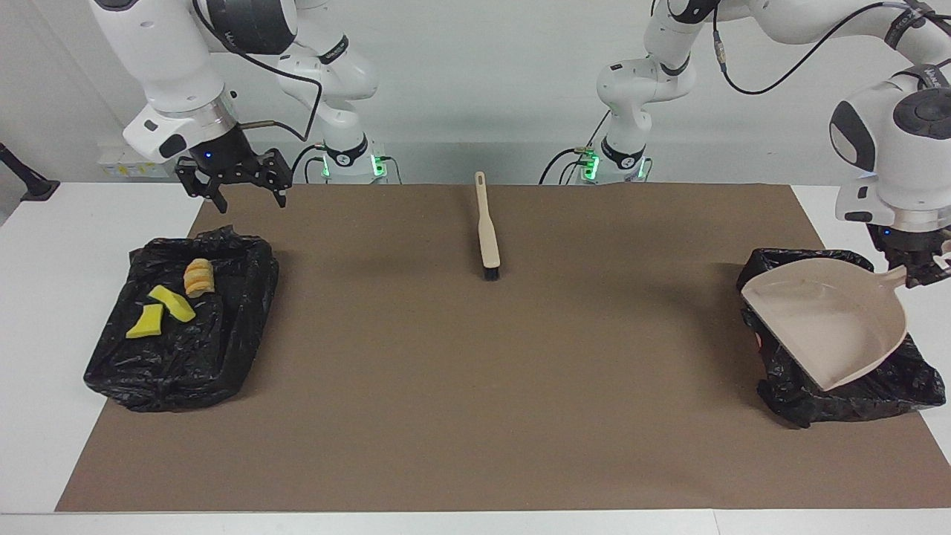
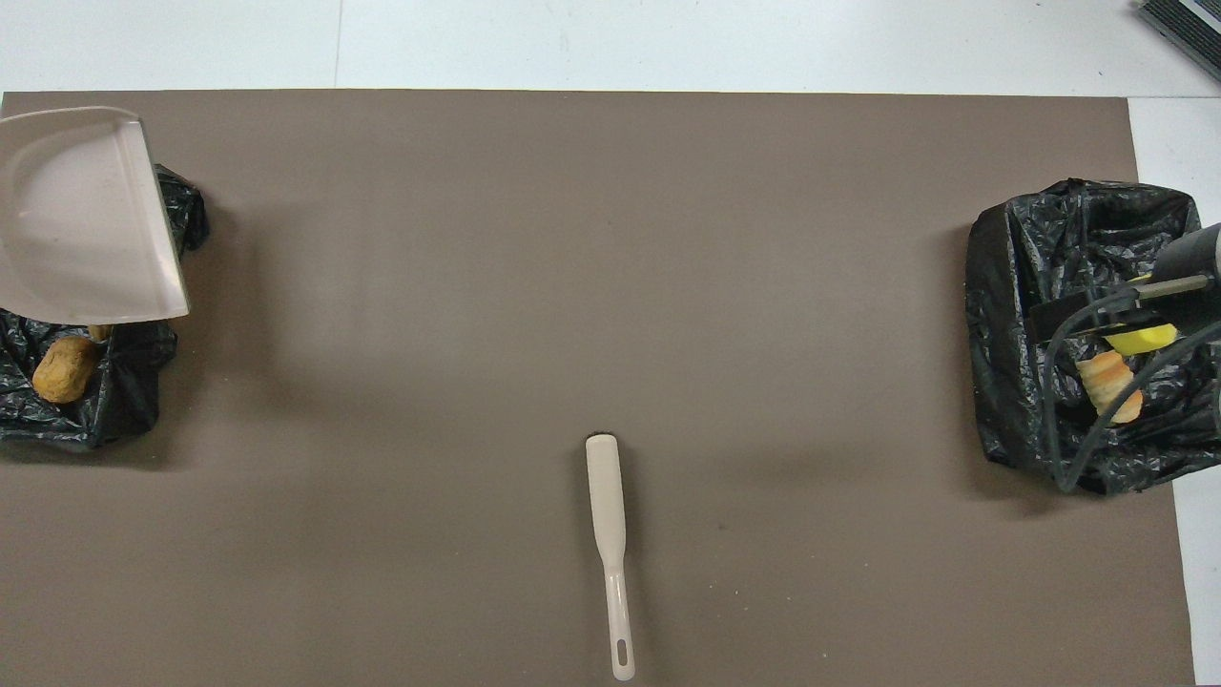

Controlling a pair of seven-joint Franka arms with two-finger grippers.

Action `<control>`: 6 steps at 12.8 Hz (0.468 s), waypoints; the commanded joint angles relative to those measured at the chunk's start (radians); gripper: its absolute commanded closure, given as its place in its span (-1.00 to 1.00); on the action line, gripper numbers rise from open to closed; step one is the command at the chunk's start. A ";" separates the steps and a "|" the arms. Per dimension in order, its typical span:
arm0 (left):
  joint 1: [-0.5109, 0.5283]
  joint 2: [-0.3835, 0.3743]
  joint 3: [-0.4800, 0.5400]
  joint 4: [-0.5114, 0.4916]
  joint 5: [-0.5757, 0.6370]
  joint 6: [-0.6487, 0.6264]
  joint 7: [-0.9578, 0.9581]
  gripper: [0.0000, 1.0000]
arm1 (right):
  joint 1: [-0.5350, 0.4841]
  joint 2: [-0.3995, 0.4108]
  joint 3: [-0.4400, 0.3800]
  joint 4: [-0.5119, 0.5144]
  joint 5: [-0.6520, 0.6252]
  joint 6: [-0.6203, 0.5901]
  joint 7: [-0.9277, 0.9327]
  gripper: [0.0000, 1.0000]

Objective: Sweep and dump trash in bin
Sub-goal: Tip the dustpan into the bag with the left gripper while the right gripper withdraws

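Dustpan (image 1: 825,327) was pinched by its handle in the left gripper (image 1: 920,273) over the bin (image 1: 854,394); right gripper (image 1: 239,182) was spread. The dustpan held no leftover trash to spill onto the mat.

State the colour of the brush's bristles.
Black, on the beige brush; clearest in the facing view.

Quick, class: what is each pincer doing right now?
Left pincer: shut on the beige plastic dustpan's handle.
Right pincer: open, empty.
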 commanded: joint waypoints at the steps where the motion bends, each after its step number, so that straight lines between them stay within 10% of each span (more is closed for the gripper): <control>1: -0.119 -0.013 0.011 -0.049 -0.056 -0.076 -0.242 1.00 | -0.005 -0.002 0.006 0.002 -0.003 0.010 0.015 -1.00; 6: -0.281 0.018 0.012 -0.051 -0.284 -0.138 -0.640 1.00 | -0.005 -0.002 0.006 0.002 -0.003 0.011 0.015 -1.00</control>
